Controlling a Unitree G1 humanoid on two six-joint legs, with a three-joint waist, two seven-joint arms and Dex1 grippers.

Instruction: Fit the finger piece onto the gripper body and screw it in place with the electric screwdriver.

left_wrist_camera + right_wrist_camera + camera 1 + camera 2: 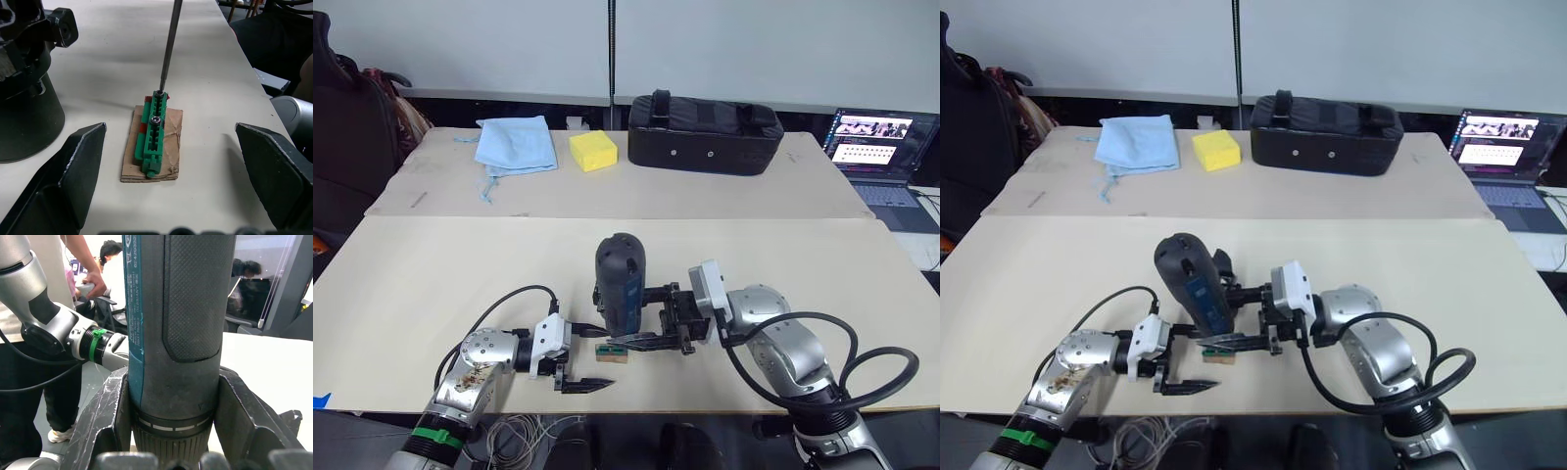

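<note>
The right gripper (677, 323) is clamped around one electric screwdriver (620, 284), with one black finger on each side of the barrel. The tool stands nearly upright near the front edge of the table (431, 284). Its thin metal bit (168, 46) comes down onto one small green block (154, 132). The bit tip sits at the far end of that block, at a screw head. A second screw head shows near the block's middle; two screw heads are counted in all. The block lies on one scrap of brown cardboard (171, 147).

The left gripper (582, 380) is spread wide and holds nothing. Its two fingers (73, 166) flank the block and cardboard, apart from both. A black part (29, 73) stands just beside the block; whether it is the gripper body cannot be told.

At the table's far side lie one blue cloth (517, 144), one yellow sponge (593, 150), one black case (705, 132) and one open laptop (883, 147).
</note>
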